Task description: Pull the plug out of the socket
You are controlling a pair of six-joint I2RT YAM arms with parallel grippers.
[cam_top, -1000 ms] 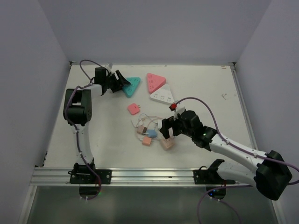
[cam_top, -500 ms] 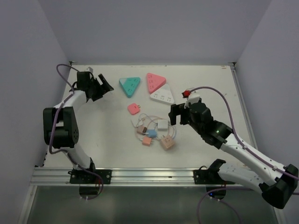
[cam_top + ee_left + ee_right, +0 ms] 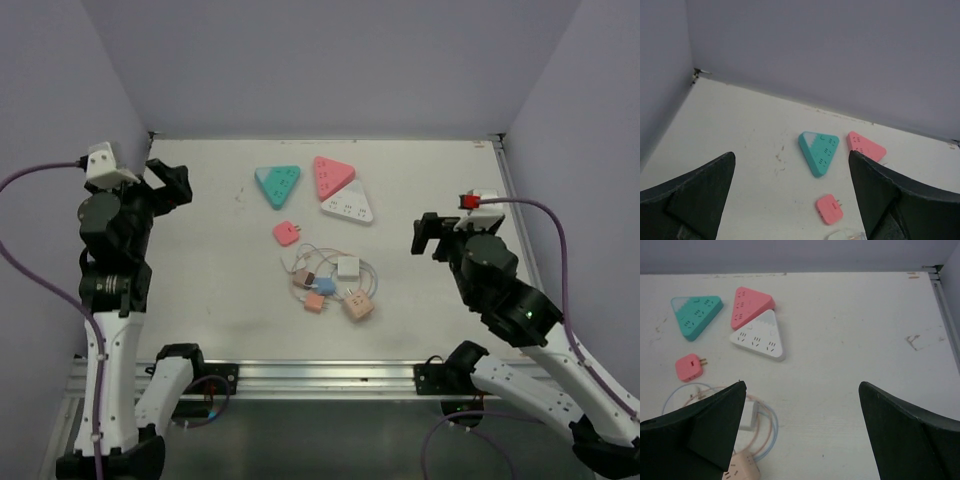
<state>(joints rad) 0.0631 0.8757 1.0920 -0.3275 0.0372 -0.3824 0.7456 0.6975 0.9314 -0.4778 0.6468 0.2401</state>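
L fingers point(image 3: 695, 195) apart, empty, high at left of table point(image 3: 450, 190) | R fingers point(image 3: 700, 435) apart, empty, right | pink plug point(image 3: 287, 233) loose, just near of teal socket point(image 3: 278, 184), not touching | you: pull looks done; keep both arms high, clear of cable pile point(image 3: 330, 282).

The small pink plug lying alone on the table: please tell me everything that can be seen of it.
The pink plug is a small rounded square block that looks like plastic, with two short metal prongs sticking out of one side. It lies flat on the white table, plugged into nothing. It sits between the teal triangular socket and the bundle of cables and adapters, apart from both. Nothing touches it except the table.
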